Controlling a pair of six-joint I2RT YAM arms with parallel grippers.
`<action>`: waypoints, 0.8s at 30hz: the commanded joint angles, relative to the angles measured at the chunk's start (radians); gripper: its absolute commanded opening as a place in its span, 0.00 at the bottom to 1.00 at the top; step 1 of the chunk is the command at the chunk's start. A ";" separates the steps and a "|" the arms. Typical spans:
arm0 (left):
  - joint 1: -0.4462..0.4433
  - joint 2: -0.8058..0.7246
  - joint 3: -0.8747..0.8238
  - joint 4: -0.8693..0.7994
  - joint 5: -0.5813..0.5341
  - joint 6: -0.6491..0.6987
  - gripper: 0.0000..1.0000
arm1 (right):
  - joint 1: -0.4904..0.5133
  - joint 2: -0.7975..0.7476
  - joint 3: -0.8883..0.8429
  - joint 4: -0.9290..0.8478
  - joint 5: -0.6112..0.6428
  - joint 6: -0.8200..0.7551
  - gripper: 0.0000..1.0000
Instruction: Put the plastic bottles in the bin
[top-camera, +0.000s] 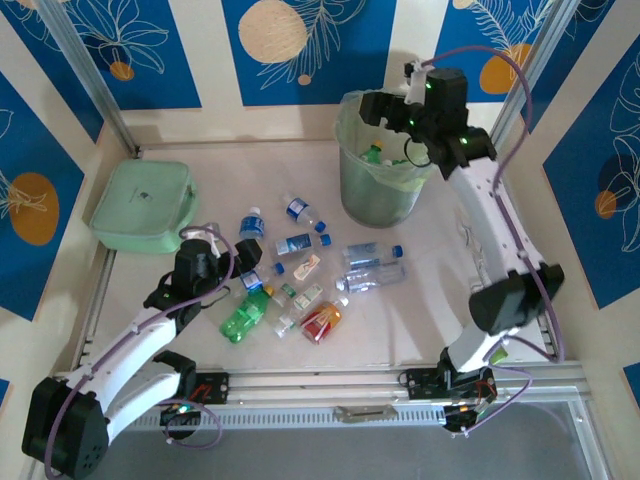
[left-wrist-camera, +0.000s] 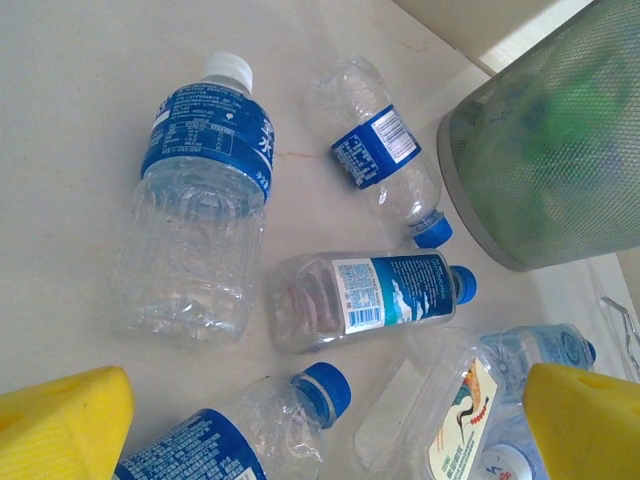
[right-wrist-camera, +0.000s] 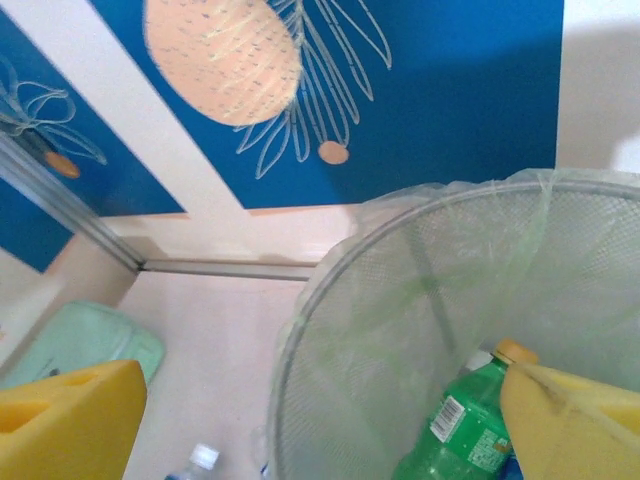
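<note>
Task status: early stage.

The bin (top-camera: 380, 205) stands right of centre in the upper half of the top external view, on the table (top-camera: 230, 160). One green bottle (right-wrist-camera: 455, 435) with a yellowish cap is seen inside the bag liner. Whether more bottles lie beneath it cannot be told.

The right tool (right-wrist-camera: 320, 405) is positioned directly above the bin mouth. Its yellow fingers (right-wrist-camera: 70, 415) are spread wide and nothing is gripped between them. The green bottle lies below, beside the right-hand finger in the right wrist view.

The left tool (left-wrist-camera: 330, 400) is held low over the plastic bottles (top-camera: 300, 270) at the centre of the table. Its jaws are fully open and nothing is gripped. Several clear, blue-capped bottles lie within its wrist view, and one lies between the fingers at the lower edge.

Work outstanding: roughly a dozen bottles are scattered on their sides in the middle of the table, the nearest close beside the bin. These include a red-orange bottle (top-camera: 322, 320) at the lower centre. Most of the task is judged to be left, with each bottle to be gripped, carried and released over the bin.
</note>
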 joint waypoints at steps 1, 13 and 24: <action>0.005 -0.011 -0.010 0.058 0.029 0.024 0.99 | 0.005 -0.142 -0.167 0.030 -0.034 0.054 0.92; 0.002 0.062 -0.004 0.162 0.074 0.011 0.99 | -0.004 -0.623 -0.835 -0.017 0.133 0.379 0.93; -0.002 0.059 -0.015 0.146 0.065 0.007 0.99 | 0.023 -0.634 -1.167 0.028 0.003 0.779 0.93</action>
